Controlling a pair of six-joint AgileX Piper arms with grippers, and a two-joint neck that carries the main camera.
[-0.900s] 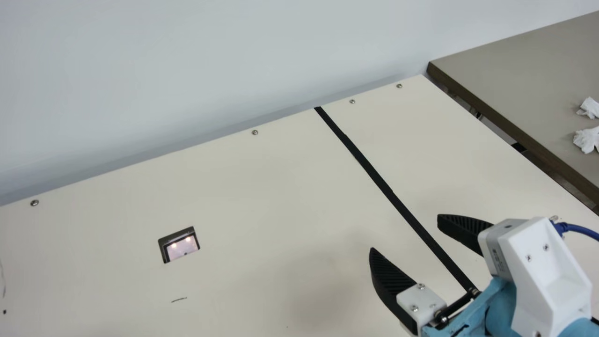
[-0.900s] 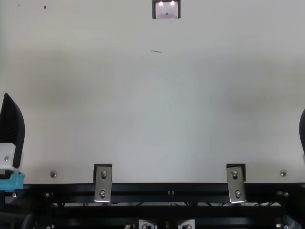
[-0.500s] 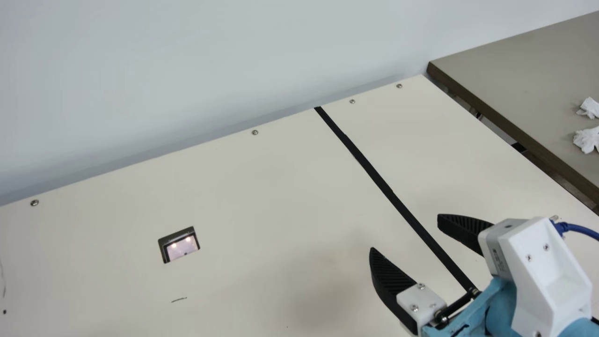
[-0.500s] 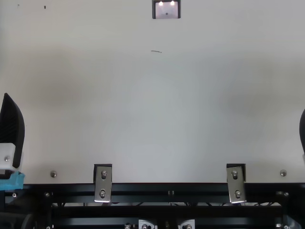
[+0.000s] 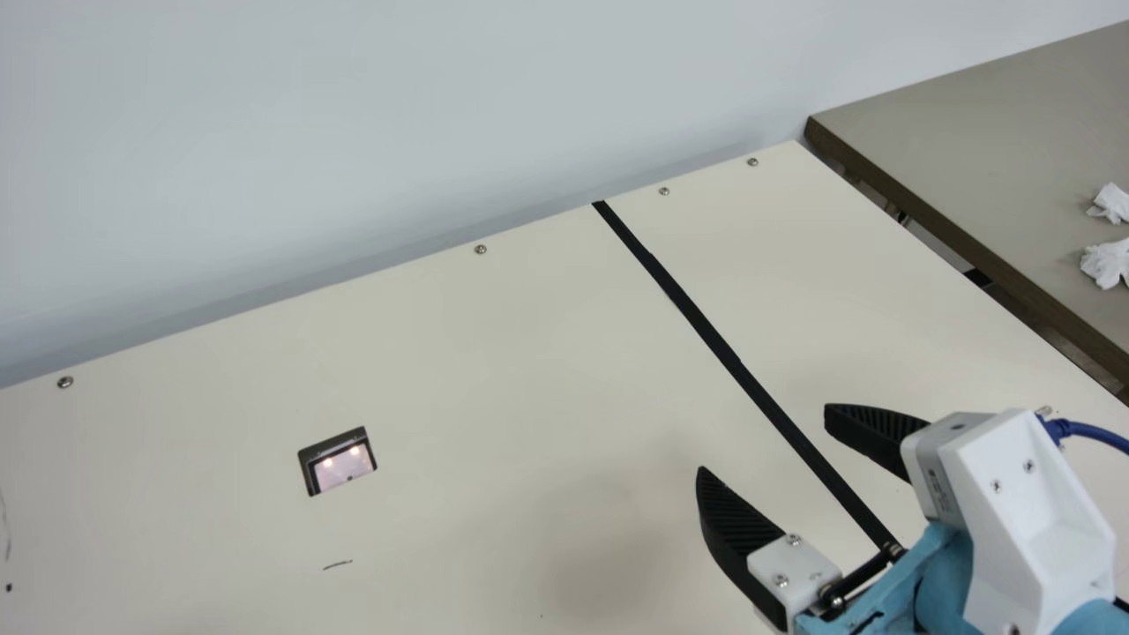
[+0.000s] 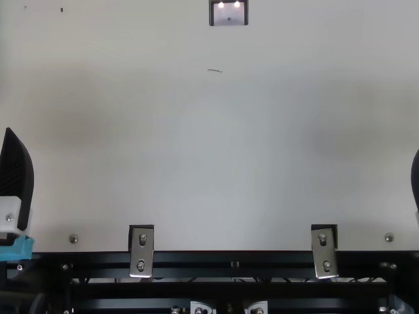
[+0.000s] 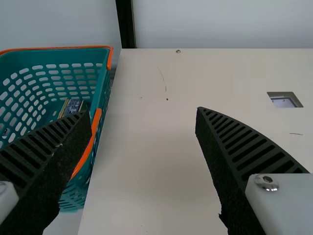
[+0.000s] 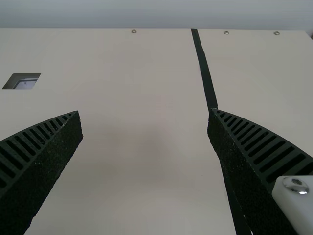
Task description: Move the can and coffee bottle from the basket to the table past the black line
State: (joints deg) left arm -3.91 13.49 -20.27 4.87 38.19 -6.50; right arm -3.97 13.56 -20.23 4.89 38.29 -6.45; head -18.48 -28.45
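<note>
1. The item in the basket is what I care about: in the left wrist view I have a printed package (image 7: 72,105) inside the teal, orange-rimmed basket (image 7: 101,93), well to the left of the rectangular opening (image 5: 340,463). One finger hides part of it, so I can't tell whether it's the can or the coffee bottle.
2. My left hand (image 6: 14,183) is on that same side of the opening, and closer to my base than the opening is. In the left wrist view, the package lies beyond one finger of the left hand (image 7: 144,111), outside its grip.
3. That left hand is released, its two ribbed fingers spread well apart.
4. My right hand (image 5: 764,437) is to the right of the opening and nearer my base, so the package is well away from it, over on the opening's other side.
5. The right hand (image 8: 144,111) is released as well, with a wide gap between its ribbed fingers.
6. The black line (image 5: 723,348) runs across the cream tabletop (image 5: 494,397) to the right of the opening.
7. Farther right of the opening, past the line, I've got a grey-brown table (image 5: 988,132) with two white crumpled pieces (image 5: 1107,265) on it.
</note>
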